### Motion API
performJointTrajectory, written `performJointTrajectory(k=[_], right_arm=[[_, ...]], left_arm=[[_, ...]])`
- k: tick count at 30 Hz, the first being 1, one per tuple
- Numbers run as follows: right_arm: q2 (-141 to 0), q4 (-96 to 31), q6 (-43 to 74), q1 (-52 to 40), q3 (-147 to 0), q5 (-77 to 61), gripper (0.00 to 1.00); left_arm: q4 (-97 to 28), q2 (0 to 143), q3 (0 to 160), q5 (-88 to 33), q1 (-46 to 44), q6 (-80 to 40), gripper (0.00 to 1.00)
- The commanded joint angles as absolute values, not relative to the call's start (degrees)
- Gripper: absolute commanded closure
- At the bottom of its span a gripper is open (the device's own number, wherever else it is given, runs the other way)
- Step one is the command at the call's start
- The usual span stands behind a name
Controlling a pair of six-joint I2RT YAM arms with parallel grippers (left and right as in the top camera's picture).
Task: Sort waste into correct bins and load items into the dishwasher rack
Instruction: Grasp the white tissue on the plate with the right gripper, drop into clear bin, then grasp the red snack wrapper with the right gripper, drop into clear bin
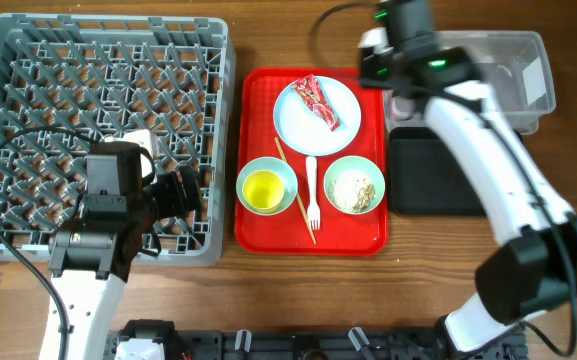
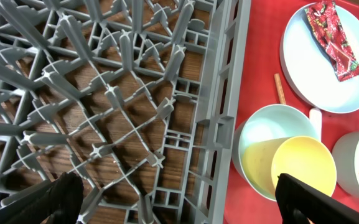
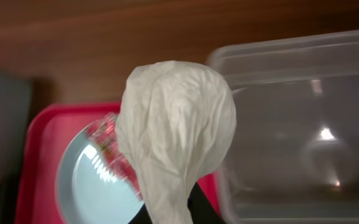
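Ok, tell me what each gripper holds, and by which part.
Right gripper pinches the white tissue by its narrow end; left gripper is open, holding nothing.

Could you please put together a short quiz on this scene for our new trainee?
1. True or false: the red wrapper lies on the plate.
2. What does the right end effector hold? A) a spoon B) the white tissue C) a sponge
3. Fill in: the yellow cup sits inside a pale ___ on the red tray.

Key: 1 true; 2 B; 3 bowl.
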State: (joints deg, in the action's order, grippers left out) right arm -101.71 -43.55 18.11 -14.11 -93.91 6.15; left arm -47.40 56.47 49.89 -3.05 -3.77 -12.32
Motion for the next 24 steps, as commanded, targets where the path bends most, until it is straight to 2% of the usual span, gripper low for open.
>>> performJointTrajectory(k=[1,3,4,7,11,13,17,21,24], right_arm=[[-102.56,-45.69,25.15,-7.42,-94.06,8.97,0.75],[-102.69,-43.57,25.61,-4.67,-94.06,6.76,0.06],[-102.69,-42.33,25.43,-4.49,-94.06,4.82,0.0],[-102.65,-40.49,25.32,-6.24,-94.06,-3.99,0.0],[-103.88,-37.34,13.39,-14.76,-94.04,-4.84,0.0],[-107.37,-36.58,13.43,-18.83,-94.04,0.38,0.0],[-116.16,-35.0,13.45,-23.31,-94.04,0.16,0.01],[-122.8,-35.46,14.0,-25.76,-94.04,0.21,0.1],[-124.57,-36.88,18.46,-25.87,-93.71,1.19,0.12]], left_arm=[[-47.42,56.53,51.24,-3.16,-3.97,-12.64,0.0],[-47.42,56.53,51.24,-3.16,-3.97,-12.64,0.0],[-47.44,56.53,51.24,-3.16,-3.97,-12.62,0.0],[-47.42,56.53,51.24,-3.14,-3.97,-12.62,0.0],[-47.42,56.53,51.24,-3.14,-3.97,-12.62,0.0],[-47.42,56.53,51.24,-3.16,-3.97,-12.62,0.0],[-47.42,56.53,51.24,-3.16,-3.97,-12.62,0.0],[-47.46,56.53,51.24,-3.16,-3.97,-12.62,0.0],[-47.44,56.53,51.24,-3.16,-3.97,-12.64,0.0]])
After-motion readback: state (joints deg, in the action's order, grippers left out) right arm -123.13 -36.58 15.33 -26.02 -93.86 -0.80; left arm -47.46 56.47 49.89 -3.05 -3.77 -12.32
